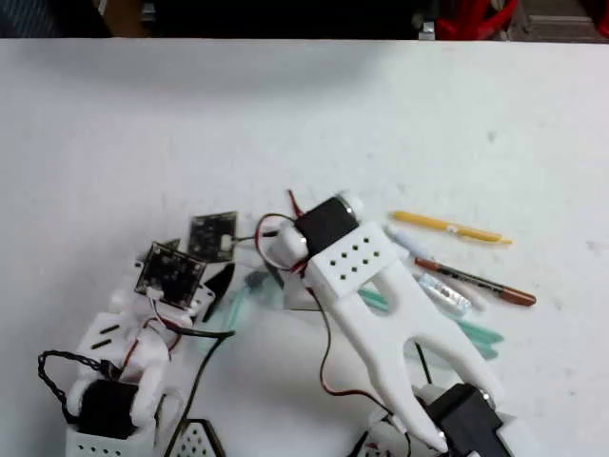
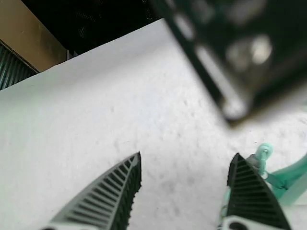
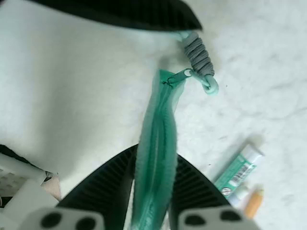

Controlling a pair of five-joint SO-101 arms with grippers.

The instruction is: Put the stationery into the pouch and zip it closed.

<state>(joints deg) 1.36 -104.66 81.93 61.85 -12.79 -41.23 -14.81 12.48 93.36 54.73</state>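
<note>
Green pouch (image 3: 156,120), lower centre of the high view, is pinched between the right gripper (image 3: 156,160)'s black fingers; the left gripper (image 2: 187,158) gapes beside its zip pull (image 2: 261,153).

No writing can be read; the small green-and-white tube (image 3: 238,168) carries a striped printed label, too small to make out.

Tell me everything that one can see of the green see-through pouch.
The green see-through pouch looks like thin soft plastic. The right gripper pinches it between its black fingers, the zip edge facing the wrist camera. The slider sits at one end, with a grey braided cord and a green bead as pull. In the high view it lies on the white table, mostly under a white arm.
</note>
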